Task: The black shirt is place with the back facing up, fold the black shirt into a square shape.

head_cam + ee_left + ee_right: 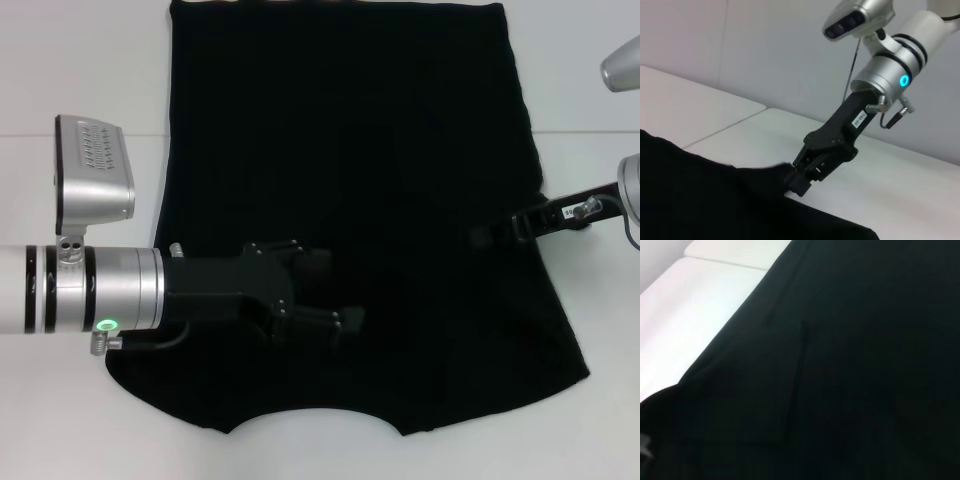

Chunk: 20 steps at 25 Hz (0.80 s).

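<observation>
Head view, black shirt (360, 150) flat with sleeves folded in, left tool (335, 295) spread, right tool (490, 236) pinching its edge

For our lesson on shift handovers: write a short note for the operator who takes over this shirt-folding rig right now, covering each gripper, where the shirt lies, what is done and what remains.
Left gripper: low over the near middle of the large plain black fabric T-shirt; it is open and grips no cloth.
Right gripper: at the shirt's right edge, fingers closed on the fabric there.
Shirt: spread on the white table, neckline toward the robot, hem far. The sleeves look tucked in, since the sides run nearly straight.
Done: probably the sleeve folds.
Left: fold the body down into a square.
</observation>
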### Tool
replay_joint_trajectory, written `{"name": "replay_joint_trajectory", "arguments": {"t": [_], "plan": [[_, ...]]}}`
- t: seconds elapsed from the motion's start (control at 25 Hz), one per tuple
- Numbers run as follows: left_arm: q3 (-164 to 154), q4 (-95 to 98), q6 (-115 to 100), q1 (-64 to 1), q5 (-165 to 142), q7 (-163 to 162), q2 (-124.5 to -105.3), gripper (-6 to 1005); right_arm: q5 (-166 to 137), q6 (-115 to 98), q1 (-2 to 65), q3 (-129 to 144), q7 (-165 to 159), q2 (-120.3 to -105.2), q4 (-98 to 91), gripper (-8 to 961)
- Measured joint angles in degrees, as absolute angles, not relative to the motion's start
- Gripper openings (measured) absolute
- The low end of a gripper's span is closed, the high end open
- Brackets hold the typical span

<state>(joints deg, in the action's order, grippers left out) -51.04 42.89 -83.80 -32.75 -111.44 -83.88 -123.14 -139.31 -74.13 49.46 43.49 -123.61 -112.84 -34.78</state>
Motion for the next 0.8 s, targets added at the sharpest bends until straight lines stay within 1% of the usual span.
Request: {"name": "replay_joint_trajectory", "arguments": {"t": [0.28, 0.4, 0.48, 0.68, 0.8], "plan": [[-50.9, 42.9, -82.9, -33.0, -111.4, -83.9, -123.27, 936, -140.1, -74.3, 49.5, 43.6, -125.0, -112.78, -36.9, 187], [-50.9, 42.9, -82.8, -33.0, -111.4, -83.9, -123.30, 936, -140.4, -73.0, 48.9, 43.4, -127.1, -112.44, -37.0, 331], [-51.0, 42.9, -82.8, -33.1, -111.4, -83.9, -123.31, 935, -140.8, -71.7, 48.1, 43.4, -129.3, -111.91, -37.1, 427], [-51.0, 42.9, -82.8, -33.1, -111.4, -83.9, -123.48, 935, -142.0, -67.9, 46.0, 43.4, -135.5, -110.39, -37.0, 610], [-51.0, 42.9, -82.8, -33.1, -111.4, -83.9, -123.62, 934, -142.2, -66.5, 45.0, 43.5, -137.0, -109.95, -36.6, 733]]}}
